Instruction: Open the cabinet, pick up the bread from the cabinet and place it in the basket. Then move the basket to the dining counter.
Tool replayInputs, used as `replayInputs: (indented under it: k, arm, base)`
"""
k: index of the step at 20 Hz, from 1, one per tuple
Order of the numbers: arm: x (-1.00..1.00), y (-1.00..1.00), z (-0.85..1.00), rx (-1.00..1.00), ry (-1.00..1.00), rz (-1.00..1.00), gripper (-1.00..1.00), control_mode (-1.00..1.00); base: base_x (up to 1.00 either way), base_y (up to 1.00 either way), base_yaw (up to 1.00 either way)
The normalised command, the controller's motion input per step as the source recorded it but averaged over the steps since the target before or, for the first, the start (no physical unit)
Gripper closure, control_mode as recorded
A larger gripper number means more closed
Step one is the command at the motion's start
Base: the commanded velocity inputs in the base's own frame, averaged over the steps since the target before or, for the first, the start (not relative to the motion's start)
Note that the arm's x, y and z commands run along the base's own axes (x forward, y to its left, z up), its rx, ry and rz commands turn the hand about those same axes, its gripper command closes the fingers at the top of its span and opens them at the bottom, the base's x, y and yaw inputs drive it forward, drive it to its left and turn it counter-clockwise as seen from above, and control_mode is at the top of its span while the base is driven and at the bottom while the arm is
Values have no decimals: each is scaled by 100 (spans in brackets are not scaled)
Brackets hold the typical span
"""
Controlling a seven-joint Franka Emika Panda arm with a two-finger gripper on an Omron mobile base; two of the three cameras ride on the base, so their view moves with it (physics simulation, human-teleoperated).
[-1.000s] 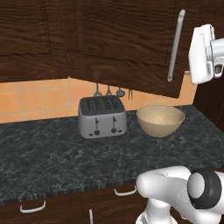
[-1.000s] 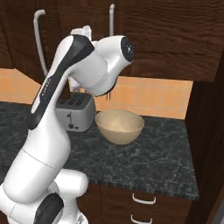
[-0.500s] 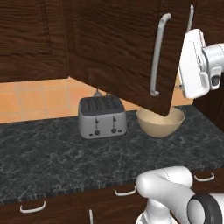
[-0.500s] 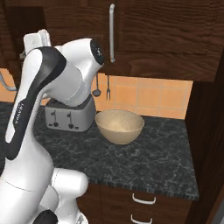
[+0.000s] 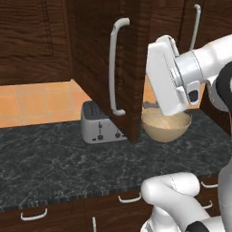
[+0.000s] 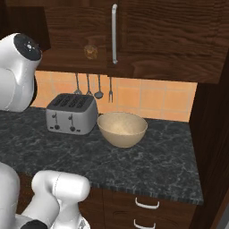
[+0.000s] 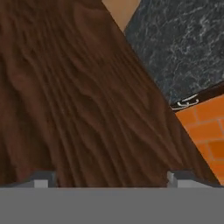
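The cabinet (image 5: 131,68) door stands swung open. The end effector (image 7: 111,177) gapes wide, empty, facing it. Bread (image 6: 91,51) sits inside, at 11 o'clock above the basket (image 6: 122,129); the toaster (image 6: 71,113) sits at the basket's 9 o'clock on the table (image 6: 147,163).

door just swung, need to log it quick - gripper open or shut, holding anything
gripper: open, fingers spread wide facing the cabinet door, nothing between them.

Dark brown wood-grain cabinet door (image 5: 95,68), silver toaster (image 6: 71,114), speckled tan basket (image 6: 122,129), black-grey marbled worktop (image 6: 147,165), orange tiled wall (image 6: 152,100).
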Motion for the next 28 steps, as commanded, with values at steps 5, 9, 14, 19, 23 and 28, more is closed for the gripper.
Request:
replayInputs:
  k: [5, 9, 14, 19, 23, 28]
  arm:
    - [32, 43, 0, -13, -9, -7, -100, -100]
    - [39, 13, -7, -13, -7, -12, -100, -100]
    - [63, 37, -24, -16, -5, -18, -100, -100]
    - [21, -95, 0, -1, 0, -9, -100, -100]
    - [17, -100, 0, -1, -4, -10, -100, -100]
    - [-12, -100, 0, -13, -30, 0, -100, -100]
  base:
    - [0, 0, 0]
    - [0, 0, 0]
    - [0, 0, 0]
    - [0, 0, 0]
    - [0, 0, 0]
    - [0, 0, 0]
